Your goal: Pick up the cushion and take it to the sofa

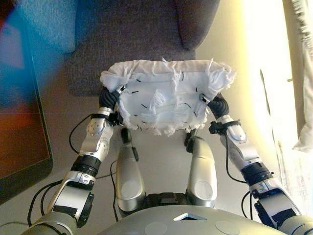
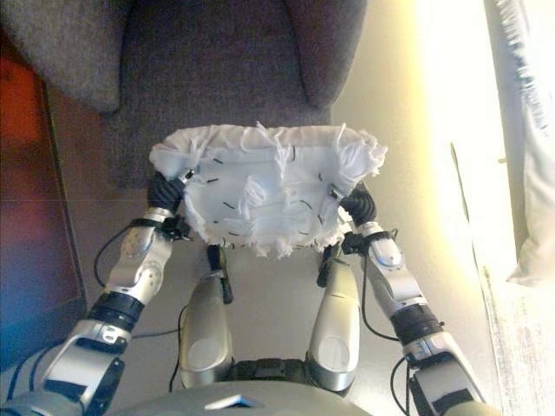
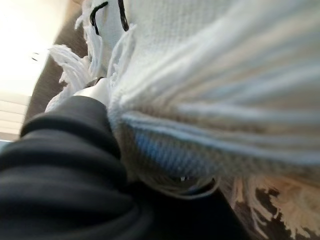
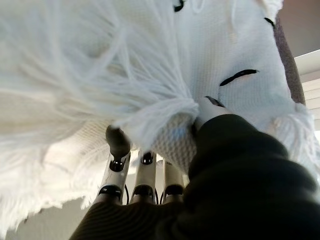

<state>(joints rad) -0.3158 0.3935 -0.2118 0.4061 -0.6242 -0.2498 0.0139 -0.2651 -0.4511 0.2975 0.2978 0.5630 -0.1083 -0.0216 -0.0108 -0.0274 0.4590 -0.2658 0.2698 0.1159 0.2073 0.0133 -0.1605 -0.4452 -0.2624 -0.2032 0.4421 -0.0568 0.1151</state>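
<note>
A white cushion (image 1: 164, 98) with tassels and short black stitches is held up off the floor between my two hands, just in front of the grey sofa (image 1: 132, 39). My left hand (image 1: 108, 98) grips its left edge, with the thumb (image 3: 92, 92) lying on top of the fabric and the fingers hidden beneath. On the right edge my right hand (image 1: 218, 104) grips the same way: its thumb (image 4: 210, 107) presses on top and its fingers (image 4: 145, 175) run underneath the cushion (image 4: 100, 65). The cushion's far edge hangs over the front of the sofa seat.
A padded grey sofa arm (image 1: 195, 19) rises at the seat's right. A dark, glossy flat panel (image 1: 19, 137) lies on the floor at the left. White fringed fabric (image 1: 305, 132) hangs at the far right, beside a bright strip of floor.
</note>
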